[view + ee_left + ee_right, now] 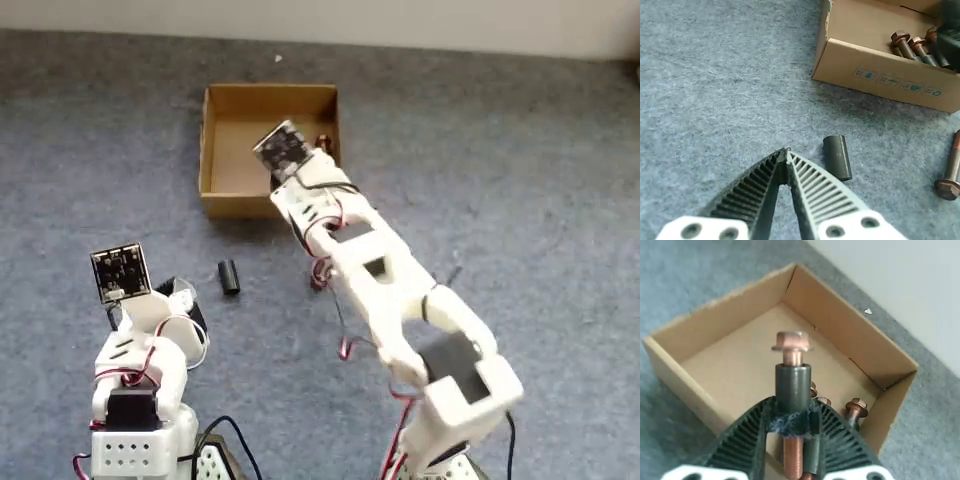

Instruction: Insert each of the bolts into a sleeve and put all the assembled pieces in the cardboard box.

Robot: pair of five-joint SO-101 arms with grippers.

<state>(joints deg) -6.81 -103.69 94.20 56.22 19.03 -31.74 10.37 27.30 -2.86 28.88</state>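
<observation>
My right gripper (792, 410) is shut on a dark sleeve with a copper bolt (792, 347) through it, held above the open cardboard box (735, 365). A few assembled pieces (856, 411) lie in the box's corner. In the high view the right arm stretches to the box (232, 150). My left gripper (786, 151) is shut and empty, low over the carpet. A loose black sleeve (837, 157) lies just beside its tips, and a loose bolt (951, 172) lies farther off. The sleeve (229, 277) sits between the two arms.
Grey carpet covers the floor all around. In the left wrist view the box wall (880, 75) stands beyond the loose sleeve, with bolt heads (912, 45) showing inside. The right arm's red wires (322, 272) hang near the loose bolt.
</observation>
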